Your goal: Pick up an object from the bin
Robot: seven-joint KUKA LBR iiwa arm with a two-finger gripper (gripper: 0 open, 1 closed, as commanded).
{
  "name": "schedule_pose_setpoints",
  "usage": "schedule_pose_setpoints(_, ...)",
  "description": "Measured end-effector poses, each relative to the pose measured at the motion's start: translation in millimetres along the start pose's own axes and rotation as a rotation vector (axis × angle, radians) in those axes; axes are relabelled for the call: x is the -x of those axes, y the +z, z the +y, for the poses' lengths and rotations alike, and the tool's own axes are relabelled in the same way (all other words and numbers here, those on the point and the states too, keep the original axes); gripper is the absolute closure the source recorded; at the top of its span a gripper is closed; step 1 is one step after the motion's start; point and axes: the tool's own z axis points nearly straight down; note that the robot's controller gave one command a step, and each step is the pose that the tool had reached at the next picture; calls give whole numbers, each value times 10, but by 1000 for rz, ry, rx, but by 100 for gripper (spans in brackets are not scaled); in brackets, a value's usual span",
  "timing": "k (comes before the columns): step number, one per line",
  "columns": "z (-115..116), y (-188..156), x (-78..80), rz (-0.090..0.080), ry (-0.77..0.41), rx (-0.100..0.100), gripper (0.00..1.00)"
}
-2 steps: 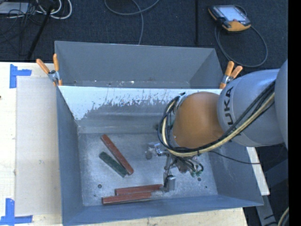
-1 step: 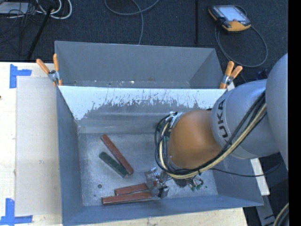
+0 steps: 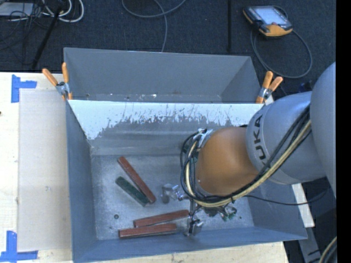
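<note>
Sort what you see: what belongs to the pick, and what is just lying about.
In the job: gripper; front brown stick and second brown stick behind it, their right ends by the gripper; grey bin.
Lying about: slanted brown stick; dark green stick; small metal piece.

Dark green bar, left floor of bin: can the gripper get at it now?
Probably yes. The dark green bar lies uncovered; a red-brown bar close along its far side may crowd a grasp. The gripper is low in the bin, to its right.
</note>
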Motion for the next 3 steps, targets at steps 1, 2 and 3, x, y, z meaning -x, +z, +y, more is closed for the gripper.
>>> schedule_pose_setpoints(1, 0, 0, -1, 0, 0, 0, 0)
schedule_pose_setpoints(2, -476, 165, 358, 9, 242, 1, 100)
schedule_pose_setpoints(3, -476, 165, 358, 9, 242, 1, 100)
